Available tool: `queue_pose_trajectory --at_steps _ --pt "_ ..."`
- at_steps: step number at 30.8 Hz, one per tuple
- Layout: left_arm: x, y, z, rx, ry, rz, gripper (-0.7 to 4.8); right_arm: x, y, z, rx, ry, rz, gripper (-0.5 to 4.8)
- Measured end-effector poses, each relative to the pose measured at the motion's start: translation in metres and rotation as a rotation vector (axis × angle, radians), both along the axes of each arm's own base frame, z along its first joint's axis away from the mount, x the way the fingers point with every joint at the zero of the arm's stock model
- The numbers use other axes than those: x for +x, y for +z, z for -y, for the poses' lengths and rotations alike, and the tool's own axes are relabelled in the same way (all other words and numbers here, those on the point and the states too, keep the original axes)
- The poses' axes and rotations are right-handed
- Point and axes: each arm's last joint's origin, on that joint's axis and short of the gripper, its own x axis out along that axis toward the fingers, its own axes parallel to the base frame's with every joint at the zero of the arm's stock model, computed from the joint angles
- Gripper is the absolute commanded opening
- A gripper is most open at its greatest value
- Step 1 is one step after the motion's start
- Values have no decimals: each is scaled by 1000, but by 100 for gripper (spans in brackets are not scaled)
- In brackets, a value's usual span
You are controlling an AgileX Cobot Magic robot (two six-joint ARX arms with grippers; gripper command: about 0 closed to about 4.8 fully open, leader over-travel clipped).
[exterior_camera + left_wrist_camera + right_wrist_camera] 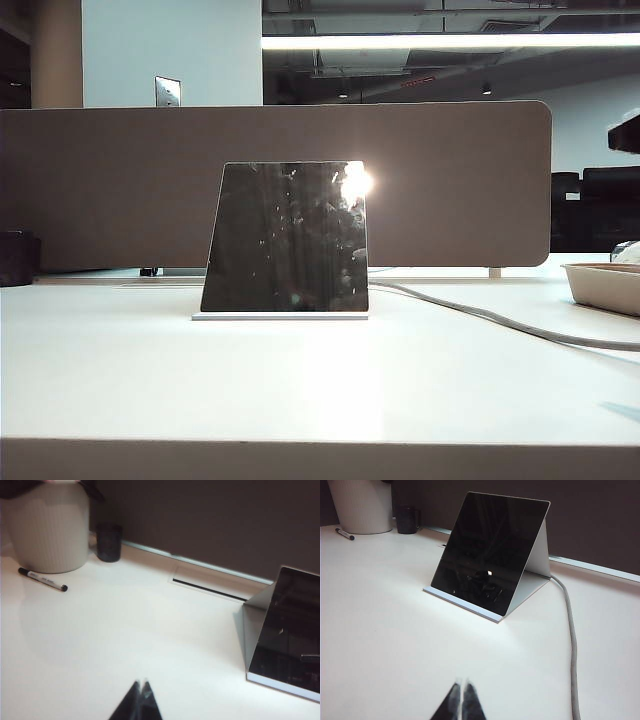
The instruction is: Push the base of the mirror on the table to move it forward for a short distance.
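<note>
The mirror (285,237) stands tilted back on its base (280,317), a thin pale plate lying flat on the white worktop (300,390), in front of the brown divider panel (450,180). A glare spot sits at the mirror's upper corner in the exterior view.

Left gripper (143,682): jaws together, tips meeting with no gap seen, holding nothing. It hangs over bare worktop, well apart from the mirror (290,630) and its base (282,686), which lie off to one side of the jaws.

Right gripper (461,682): jaws together or very nearly so; the tips are blurred, so a hairline gap cannot be ruled out. It holds nothing. The mirror (487,550) faces these jaws, and the front edge of the base (462,606) lies ahead of them with open worktop between, not touching.

A grey cable (572,645) runs from behind the mirror. A pen (42,579), a ribbed pale bin (47,530) and a dark cup (108,542) stand far from the mirror. A beige tray (605,285) sits beyond the cable.
</note>
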Motion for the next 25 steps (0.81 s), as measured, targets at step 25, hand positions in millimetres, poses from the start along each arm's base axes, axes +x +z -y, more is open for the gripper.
queue_pose_trajectory --at_steps 25 --pt "35 -132 11 82 -331 45 -2 0 0 0 0 0 0 22"
